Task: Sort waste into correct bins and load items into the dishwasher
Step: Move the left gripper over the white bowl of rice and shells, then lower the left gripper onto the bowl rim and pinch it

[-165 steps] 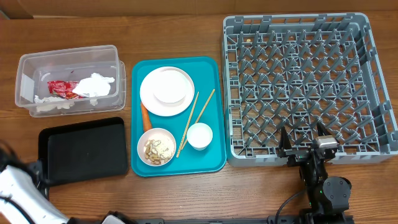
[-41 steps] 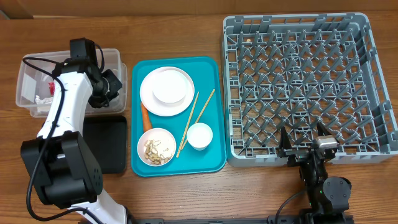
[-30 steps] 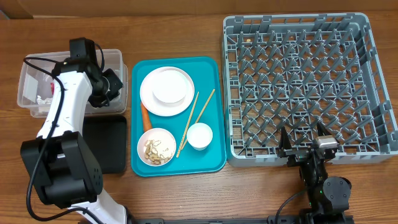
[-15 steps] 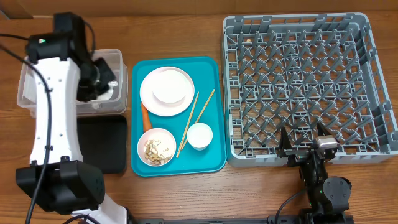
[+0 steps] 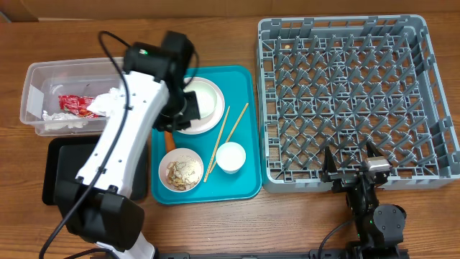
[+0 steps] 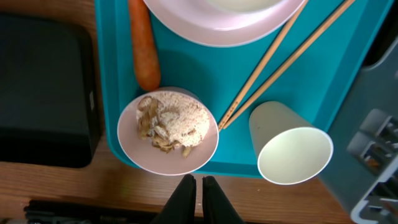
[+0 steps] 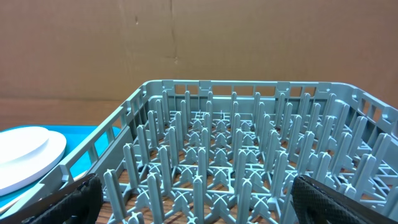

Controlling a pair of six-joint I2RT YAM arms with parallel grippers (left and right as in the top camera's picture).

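Grey dish rack [image 5: 338, 24] is the biggest thing, and it sits on the right side of the table. Its pegs stand up in rows and hold no dishes. The right claw [image 5: 351, 160] hangs at the rack's near edge with its two fingers spread wide and nothing between them.

Next to the rack lies the teal tray [image 5: 244, 183]. The left arm reaches over it. The left claw [image 6: 199, 193] is pinched tight, finger against finger, and it holds nothing.

On the far left is the clear tub [image 5: 79, 66], and the black tray [image 5: 65, 169] lies just below it.

The white plate [image 5: 210, 101] is at the top of the teal tray, half hidden by the arm. A white bowl [image 6: 134, 149] sits near the bottom of the teal tray with the food scraps [image 6: 171, 121] in it. The small white cup [image 5: 231, 157] stands beside the bowl. The chopsticks [image 5: 224, 137] lie slanted between the plate and the cup.

The carrot [image 6: 143, 50] lies along the left edge of the teal tray, with its tip by the bowl.

The red wrapper [image 5: 72, 104] and the white tissue [image 5: 108, 101] are inside the clear tub.
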